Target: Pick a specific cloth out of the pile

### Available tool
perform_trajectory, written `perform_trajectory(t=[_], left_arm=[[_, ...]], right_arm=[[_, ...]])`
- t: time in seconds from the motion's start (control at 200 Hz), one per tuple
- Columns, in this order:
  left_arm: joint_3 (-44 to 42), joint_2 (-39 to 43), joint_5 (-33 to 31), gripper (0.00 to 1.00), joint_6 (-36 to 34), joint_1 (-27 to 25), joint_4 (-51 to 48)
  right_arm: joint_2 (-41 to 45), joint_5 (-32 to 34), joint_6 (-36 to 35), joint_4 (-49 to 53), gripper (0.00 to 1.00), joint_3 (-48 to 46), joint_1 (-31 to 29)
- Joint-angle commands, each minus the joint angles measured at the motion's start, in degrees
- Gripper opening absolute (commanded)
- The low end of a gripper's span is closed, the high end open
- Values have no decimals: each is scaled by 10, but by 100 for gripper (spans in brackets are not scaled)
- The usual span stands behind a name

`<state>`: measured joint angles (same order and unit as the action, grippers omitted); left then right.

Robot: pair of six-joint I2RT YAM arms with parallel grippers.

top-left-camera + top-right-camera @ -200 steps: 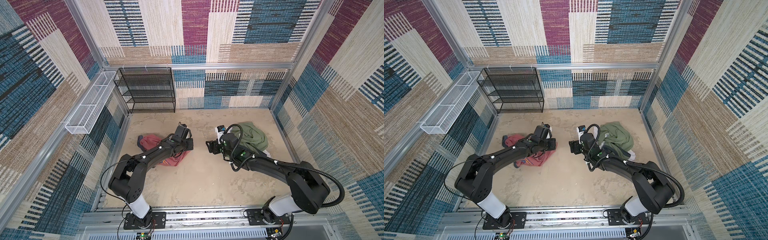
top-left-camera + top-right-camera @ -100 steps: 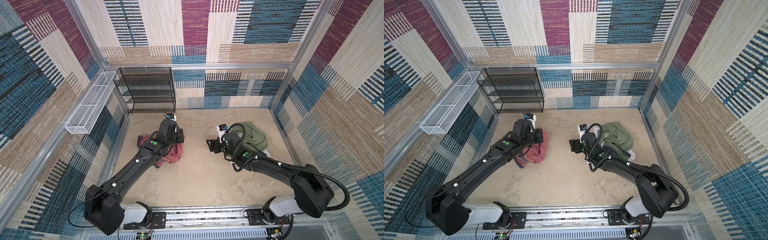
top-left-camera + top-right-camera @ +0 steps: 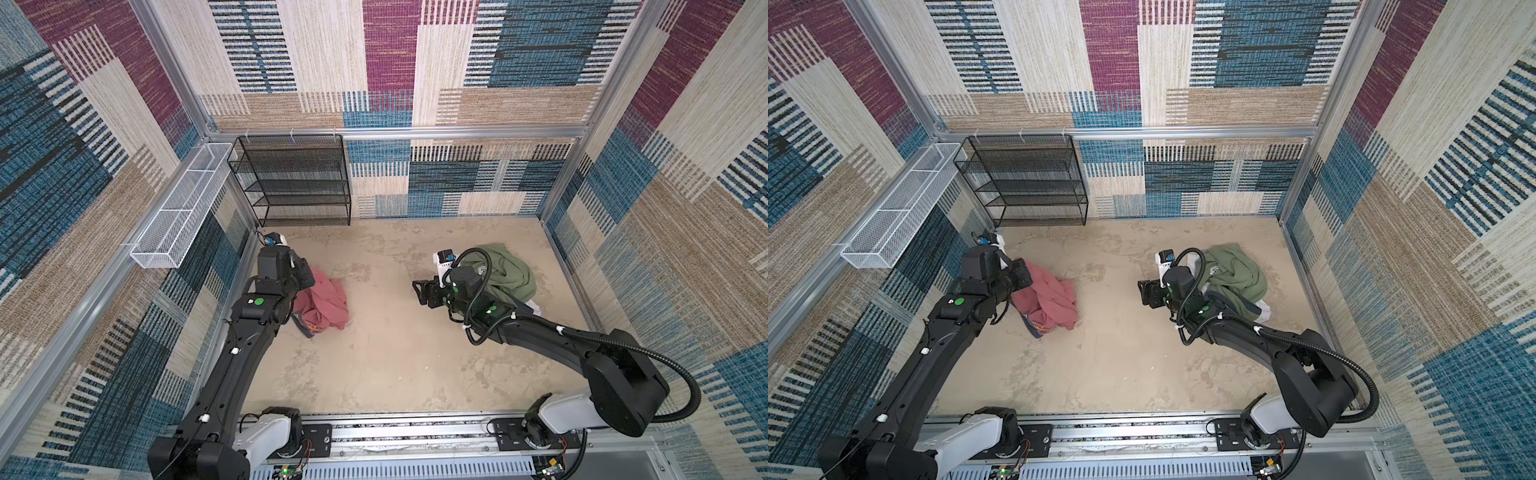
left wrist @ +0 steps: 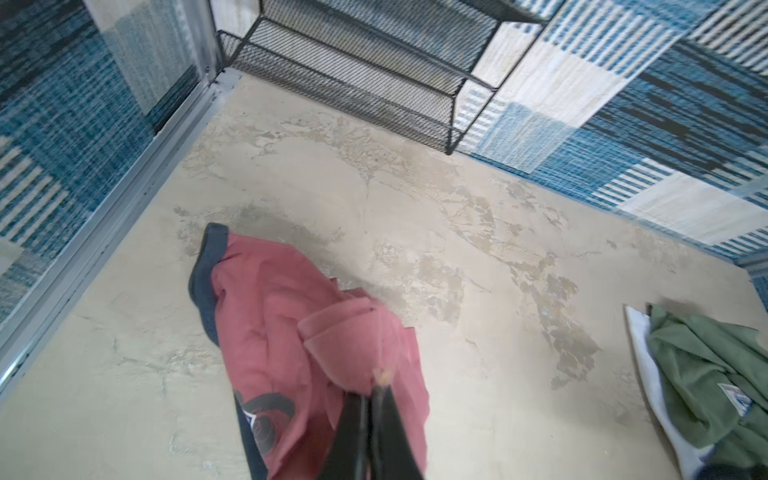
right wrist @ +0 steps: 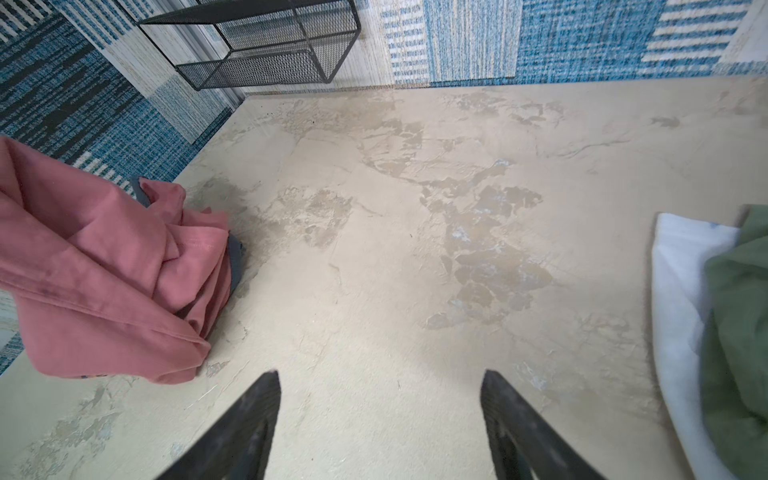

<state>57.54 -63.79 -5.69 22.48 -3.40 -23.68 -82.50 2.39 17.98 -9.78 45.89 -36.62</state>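
Though still clamped on the cloth (image 3: 324,303), left gripper (image 4: 375,388) nearer the wall (image 3: 208,266); right gripper (image 5: 379,376) agape.

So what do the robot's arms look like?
The left arm and right arm are chunky black tubes, white at the bottom, each with a green dot. A ribbed black cable loops along the right one. Their jaws are thin black blades.

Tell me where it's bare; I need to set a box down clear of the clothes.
The widest bare patch runs down the middle, between the salmon-red T-shirt and the right gripper. Also bare: the strip before the black mesh shelf. Crowded: around the T-shirt and around the olive-green garment.
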Motion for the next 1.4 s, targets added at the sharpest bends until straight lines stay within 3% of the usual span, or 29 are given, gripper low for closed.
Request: perform_trajectory(t=[0.0, 0.451, 0.756, 1.392], left_arm=[[-19, -7, 30, 0, 8, 32, 25], [-65, -58, 51, 0, 22, 130, 80], [-61, -125, -14, 0, 6, 140, 89], [-57, -264, -14, 0, 5, 145, 117]], right_arm=[[-4, -16, 8, -22, 79, 4, 0], [-21, -16, 1, -18, 79, 15, 1], [-40, -21, -2, -16, 79, 31, 1], [-36, -14, -1, -11, 79, 28, 1]])
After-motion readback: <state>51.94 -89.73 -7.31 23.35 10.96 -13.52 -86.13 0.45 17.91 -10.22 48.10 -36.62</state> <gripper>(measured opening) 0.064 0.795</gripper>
